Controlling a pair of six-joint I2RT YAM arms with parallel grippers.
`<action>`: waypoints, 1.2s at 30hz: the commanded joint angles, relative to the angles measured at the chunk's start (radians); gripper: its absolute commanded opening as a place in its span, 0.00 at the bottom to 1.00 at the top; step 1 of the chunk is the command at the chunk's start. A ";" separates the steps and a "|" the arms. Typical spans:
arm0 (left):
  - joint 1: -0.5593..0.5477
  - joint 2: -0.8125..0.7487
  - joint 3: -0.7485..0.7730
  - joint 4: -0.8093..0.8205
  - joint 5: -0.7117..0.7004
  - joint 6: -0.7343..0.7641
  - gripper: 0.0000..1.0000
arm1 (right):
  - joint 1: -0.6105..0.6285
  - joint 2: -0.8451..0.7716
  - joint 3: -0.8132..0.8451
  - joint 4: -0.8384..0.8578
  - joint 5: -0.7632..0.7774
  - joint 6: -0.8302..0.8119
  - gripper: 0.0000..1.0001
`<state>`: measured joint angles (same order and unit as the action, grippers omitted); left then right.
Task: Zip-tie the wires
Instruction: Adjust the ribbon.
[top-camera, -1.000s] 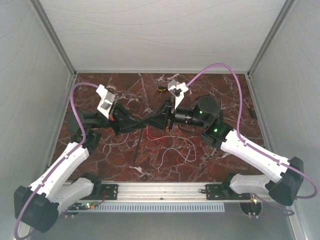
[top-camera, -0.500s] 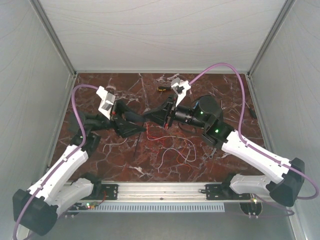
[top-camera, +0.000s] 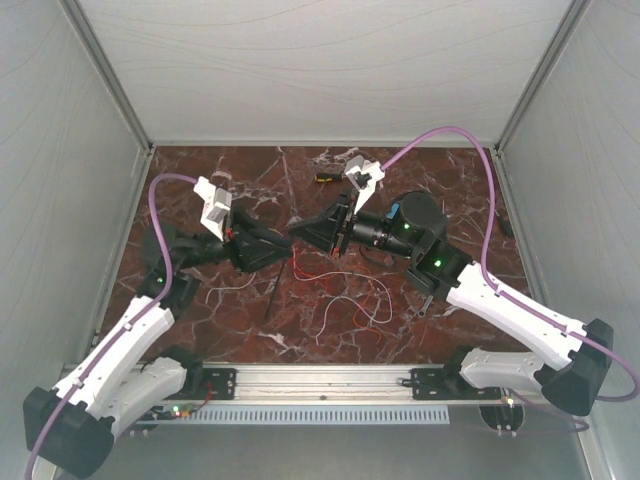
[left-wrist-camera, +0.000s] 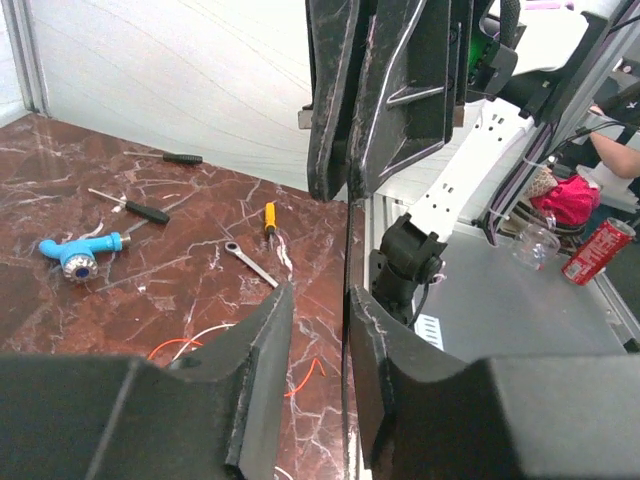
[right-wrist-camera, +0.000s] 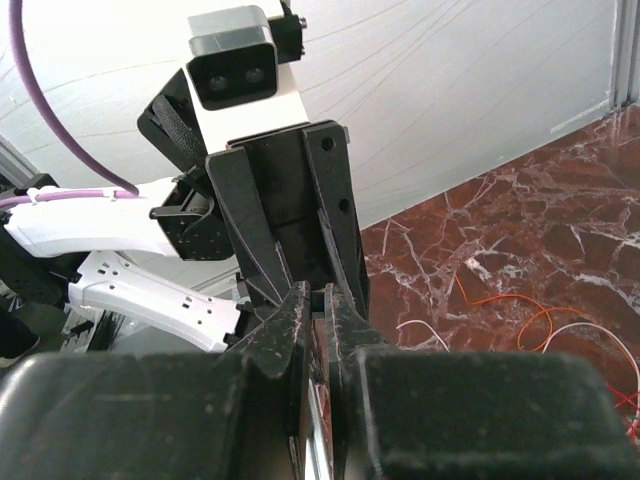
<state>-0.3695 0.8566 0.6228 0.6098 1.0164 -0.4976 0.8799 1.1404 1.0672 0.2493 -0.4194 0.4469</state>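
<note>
The wires (top-camera: 345, 288) lie in loose white, red and orange loops on the marble table; they also show in the left wrist view (left-wrist-camera: 308, 376) and the right wrist view (right-wrist-camera: 500, 300). My two grippers meet tip to tip above the wires' left end. My right gripper (top-camera: 303, 232) is shut on the zip tie (left-wrist-camera: 347, 300), a thin black strip. The strip runs from its jaws down between the fingers of my left gripper (top-camera: 284, 246). The left jaws stand apart, with the strip close to the right finger (left-wrist-camera: 385, 340).
A blue fitting (left-wrist-camera: 75, 255), two dark screwdrivers (left-wrist-camera: 130, 205), a yellow-handled screwdriver (left-wrist-camera: 269, 217) and a small wrench (left-wrist-camera: 250, 263) lie on the table beyond the grippers. A thin dark strip (top-camera: 272, 298) shows among the wires. White walls close in three sides.
My left gripper has opened a little, and the right arm has shifted slightly. The grippers stay tip to tip above the wires.
</note>
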 joint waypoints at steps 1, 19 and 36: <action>-0.003 -0.014 0.001 0.041 0.001 0.005 0.19 | 0.004 -0.018 0.030 -0.014 0.015 -0.029 0.00; -0.004 0.015 0.046 -0.029 0.051 0.070 0.00 | -0.092 -0.080 -0.165 0.052 -0.250 -0.076 0.51; -0.003 0.000 0.021 -0.013 0.087 0.081 0.00 | -0.049 0.025 -0.112 0.238 -0.190 -0.014 0.22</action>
<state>-0.3695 0.8776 0.6193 0.5747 1.0813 -0.4469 0.8230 1.1584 0.9161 0.4244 -0.6319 0.4362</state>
